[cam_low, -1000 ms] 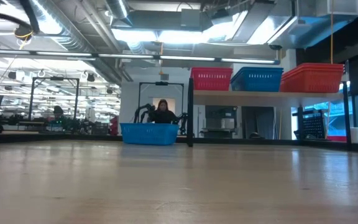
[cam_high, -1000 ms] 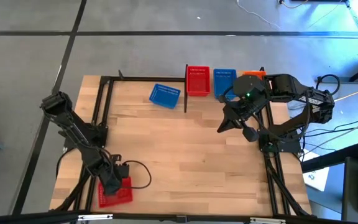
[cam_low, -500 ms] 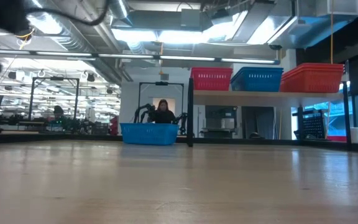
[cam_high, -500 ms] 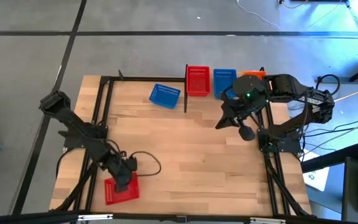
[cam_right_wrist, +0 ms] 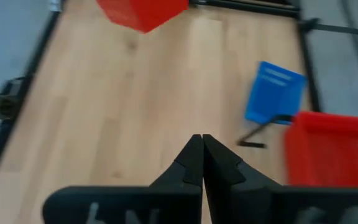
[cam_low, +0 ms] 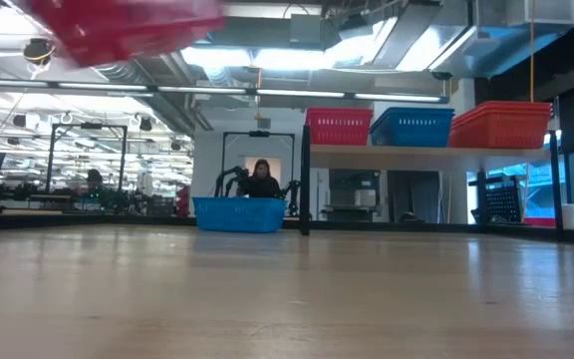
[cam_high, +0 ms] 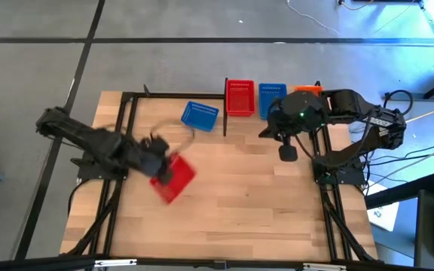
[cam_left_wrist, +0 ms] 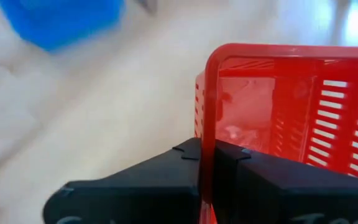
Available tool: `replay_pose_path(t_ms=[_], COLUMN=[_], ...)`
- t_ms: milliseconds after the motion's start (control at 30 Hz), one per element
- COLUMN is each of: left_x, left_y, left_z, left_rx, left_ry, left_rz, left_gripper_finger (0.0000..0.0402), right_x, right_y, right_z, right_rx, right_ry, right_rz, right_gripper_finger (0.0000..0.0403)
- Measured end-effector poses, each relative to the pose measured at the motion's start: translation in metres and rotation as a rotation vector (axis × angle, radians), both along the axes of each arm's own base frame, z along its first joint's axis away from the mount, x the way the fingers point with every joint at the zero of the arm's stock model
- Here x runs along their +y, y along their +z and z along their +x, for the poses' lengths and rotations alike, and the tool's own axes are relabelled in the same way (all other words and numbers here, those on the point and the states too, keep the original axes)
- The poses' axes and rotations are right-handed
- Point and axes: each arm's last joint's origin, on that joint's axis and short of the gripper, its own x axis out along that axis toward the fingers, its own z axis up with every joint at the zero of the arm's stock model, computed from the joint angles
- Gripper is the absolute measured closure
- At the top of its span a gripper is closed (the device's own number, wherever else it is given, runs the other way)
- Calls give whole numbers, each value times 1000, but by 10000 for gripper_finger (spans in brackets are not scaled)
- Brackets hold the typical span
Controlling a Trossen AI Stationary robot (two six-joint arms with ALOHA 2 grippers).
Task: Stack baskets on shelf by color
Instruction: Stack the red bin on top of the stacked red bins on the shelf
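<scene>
- Lifted off the near-left corner of the table since a second ago, the red basket (cam_high: 175,179) now hangs in the air left of centre, tilted, and shows blurred at the top left of the low view (cam_low: 118,25).
- Left gripper (cam_high: 159,167) is clamped on the rim of that basket; the left wrist view shows the two fingers (cam_left_wrist: 185,171) pressed together on the red rim (cam_left_wrist: 209,112), with the lattice wall beyond them.
- A blue basket (cam_high: 200,114) sits on the table at the far side, left of a black post (cam_high: 225,105); it lies well apart from the held one.
- On the shelf (cam_low: 427,152) at the far right stand three baskets in a row: red (cam_high: 239,97), blue (cam_high: 271,98), and orange (cam_high: 308,89), the last partly hidden by the right arm from above.
- From the low view the three read as red (cam_low: 339,126), blue (cam_low: 412,126) and orange (cam_low: 501,124), left to right.
- Right gripper (cam_high: 266,132) hovers over the table just near of the shelf, holding nothing; its fingers (cam_right_wrist: 197,158) are closed tip to tip.
- A person (cam_low: 261,179) sits far back in the room beyond the table.
</scene>
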Motion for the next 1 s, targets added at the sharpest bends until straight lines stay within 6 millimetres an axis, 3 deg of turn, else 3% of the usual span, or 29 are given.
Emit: replay_pose_path(t_ms=[100,267,500,700,867,1000], left_x=[26,69,122,176,217,234], left_y=[33,84,125,132,111,98], left_z=[4,13,50,89,121,140], left_rx=[-111,-234,-410,-564,-554,-528], left_ry=[136,209,329,356,328,315], left_rz=[37,183,442,396,254,230], left_gripper_finger=[401,401,401,401,401,401], right_x=[-2,-6,-13,-15,-17,-18], right_y=[3,7,9,9,9,9], right_z=[-6,-16,-20,-21,-23,-24], right_rx=[-5,-24,-44,-44,-24,-33], right_ry=[-50,-190,-416,-477,-511,-568], right_rz=[-49,-111,-245,-296,-347,-364], right_gripper_finger=[403,403,403,403,403,403])
